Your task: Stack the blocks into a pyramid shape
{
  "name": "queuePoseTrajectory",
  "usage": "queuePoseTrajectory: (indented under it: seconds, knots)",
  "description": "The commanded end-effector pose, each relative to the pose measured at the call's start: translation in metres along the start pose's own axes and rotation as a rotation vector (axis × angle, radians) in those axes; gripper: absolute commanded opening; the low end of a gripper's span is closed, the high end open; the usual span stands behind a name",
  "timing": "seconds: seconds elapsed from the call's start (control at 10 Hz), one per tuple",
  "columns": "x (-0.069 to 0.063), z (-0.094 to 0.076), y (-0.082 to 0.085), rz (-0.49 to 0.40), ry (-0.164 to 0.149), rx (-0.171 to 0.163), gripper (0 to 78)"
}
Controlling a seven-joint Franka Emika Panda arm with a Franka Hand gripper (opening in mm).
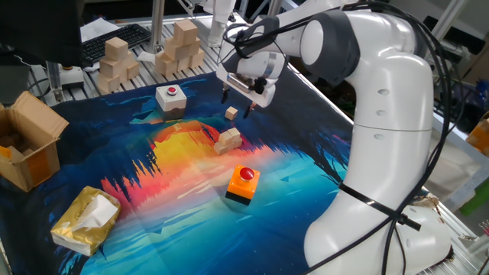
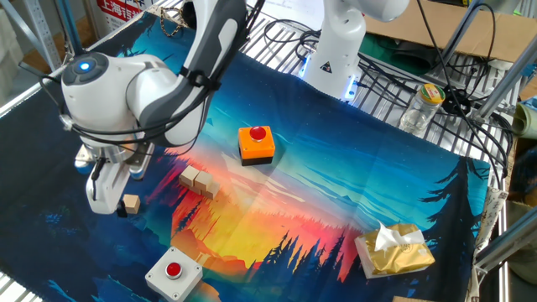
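One small tan block (image 1: 231, 113) lies alone on the mat; in the other fixed view the same block (image 2: 131, 203) sits right beside my fingers. A cluster of the other blocks (image 1: 228, 140) rests a little nearer the mat's middle, and that cluster (image 2: 196, 180) also shows in the other view. My gripper (image 1: 235, 104) hangs open just above the lone block, one finger on each side and nothing held. From the other side my gripper (image 2: 119, 195) is partly hidden by the wrist.
An orange button box (image 1: 243, 183) stands in front of the cluster and a white button box (image 1: 170, 98) behind left. Large wooden blocks (image 1: 179, 46) are piled at the back. A cardboard box (image 1: 27, 141) and a yellow bag (image 1: 84, 218) lie left.
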State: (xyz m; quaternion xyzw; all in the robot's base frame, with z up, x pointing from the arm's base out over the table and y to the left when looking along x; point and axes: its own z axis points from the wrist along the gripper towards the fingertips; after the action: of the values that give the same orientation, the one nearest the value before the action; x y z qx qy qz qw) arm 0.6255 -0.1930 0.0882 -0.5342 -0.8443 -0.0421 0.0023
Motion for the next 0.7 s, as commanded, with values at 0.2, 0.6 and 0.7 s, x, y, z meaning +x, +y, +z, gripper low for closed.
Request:
queuePoseTrajectory:
  seconds: [0.2, 0.6, 0.7]
  knots:
    - [0.0003, 0.0083, 0.0029, 0.002, -0.016, 0.005, 77.5]
    - [0.0, 0.0117, 0.0034, -0.018, -0.019, 0.007, 77.5]
    - [-0.0002, 0.0139, 0.0038, -0.019, -0.021, 0.008, 77.5]
